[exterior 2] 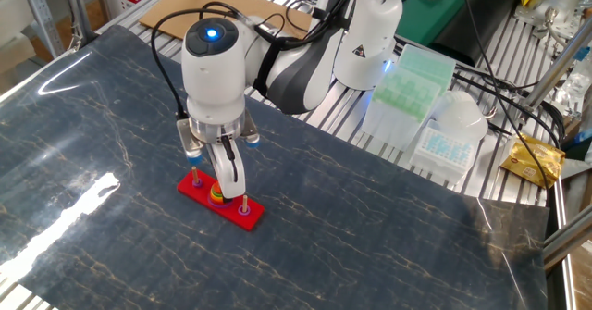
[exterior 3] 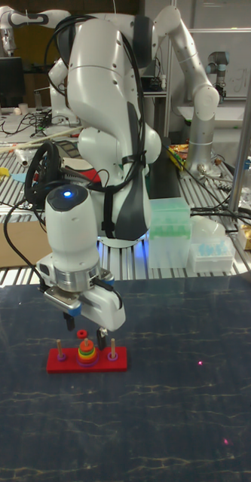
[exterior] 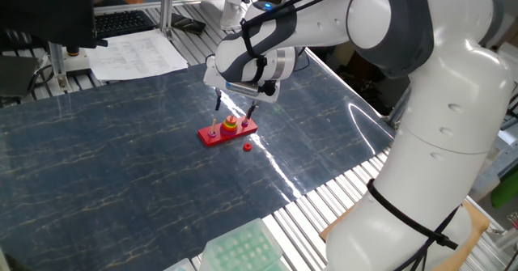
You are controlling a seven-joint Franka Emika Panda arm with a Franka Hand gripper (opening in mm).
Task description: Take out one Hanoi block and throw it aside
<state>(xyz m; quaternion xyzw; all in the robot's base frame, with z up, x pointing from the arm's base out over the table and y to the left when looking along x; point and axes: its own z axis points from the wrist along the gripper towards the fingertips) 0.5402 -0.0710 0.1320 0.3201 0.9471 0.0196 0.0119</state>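
Hanoi block (exterior 3: 81, 334) | between open hand's (exterior 3: 84, 326) fingertips | above stack

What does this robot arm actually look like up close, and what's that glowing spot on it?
The arm is glossy white, built of rounded bulbous segments with dark grey joint bands. Black cables loop along it. A round blue light glows on its last segment. The pincer is a white-grey block with two thin dark fingers.

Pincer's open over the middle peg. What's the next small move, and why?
Probably ease the pincer straight down a touch, then close. Its jaws stand open on either side of the middle peg, and the Hanoi block tops the stack on the red base, about level with the fingertips, not yet gripped.
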